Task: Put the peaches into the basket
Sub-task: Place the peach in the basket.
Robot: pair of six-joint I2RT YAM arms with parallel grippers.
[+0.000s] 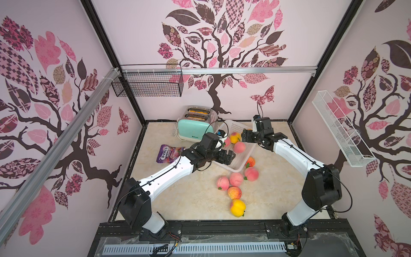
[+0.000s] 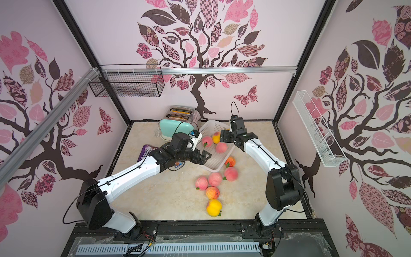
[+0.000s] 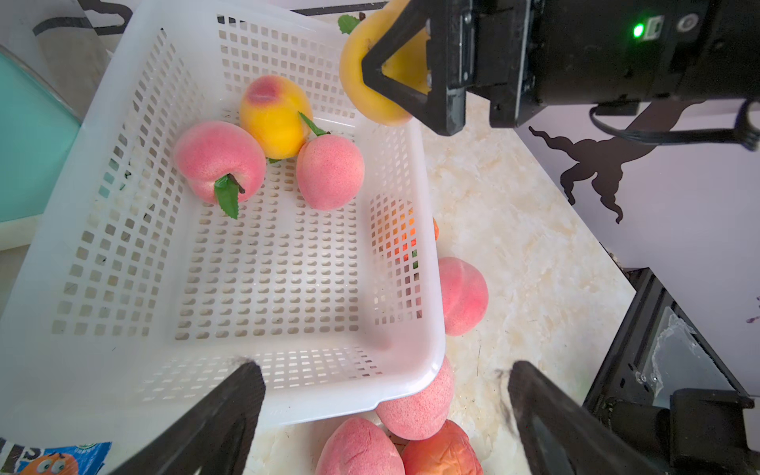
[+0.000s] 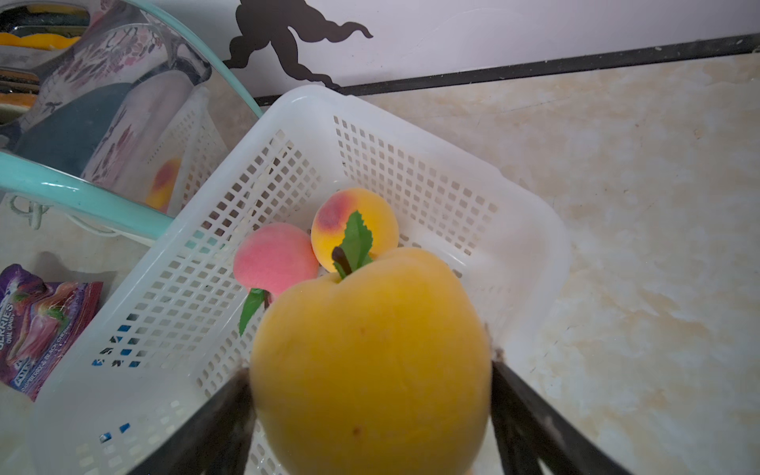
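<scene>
Ideally the right gripper (image 4: 368, 364), gripping the yellow peach (image 4: 370, 329) at lower centre, releases low inside the basket (image 4: 411, 144); the left gripper (image 3: 382, 370) gapes empty.

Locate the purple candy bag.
In a top view, the candy bag lies on the left side, left of the basket, just in front of the toaster.

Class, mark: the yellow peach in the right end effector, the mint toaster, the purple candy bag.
yellow peach (image 4: 370, 362), right wrist view, middle of its skin.
mint toaster (image 1: 193, 130), in a top view, front panel.
purple candy bag (image 1: 168, 153), in a top view, printed front.
</scene>
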